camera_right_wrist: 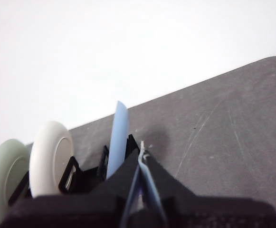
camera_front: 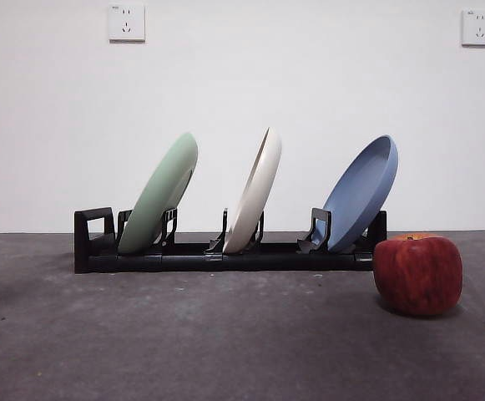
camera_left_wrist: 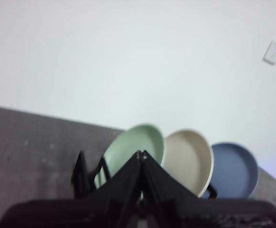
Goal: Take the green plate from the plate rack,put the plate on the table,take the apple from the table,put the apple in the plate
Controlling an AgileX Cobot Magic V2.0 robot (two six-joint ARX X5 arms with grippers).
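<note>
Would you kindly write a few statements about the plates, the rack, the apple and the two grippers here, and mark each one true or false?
1. The pale sage-green round plate stands in the long black plastic slotted rack. True.
2. The round dark red apple lies on the green plate. False: it sits on the dark grey matte table, near the rack's end by the blue round plate.
3. The cream-white round plate stands between the green and blue plates. True.
4. The left gripper holds the green plate. False: its jaws are shut on nothing, apart from the plate.
5. The right gripper is wide open. False: its jaws are shut.
</note>
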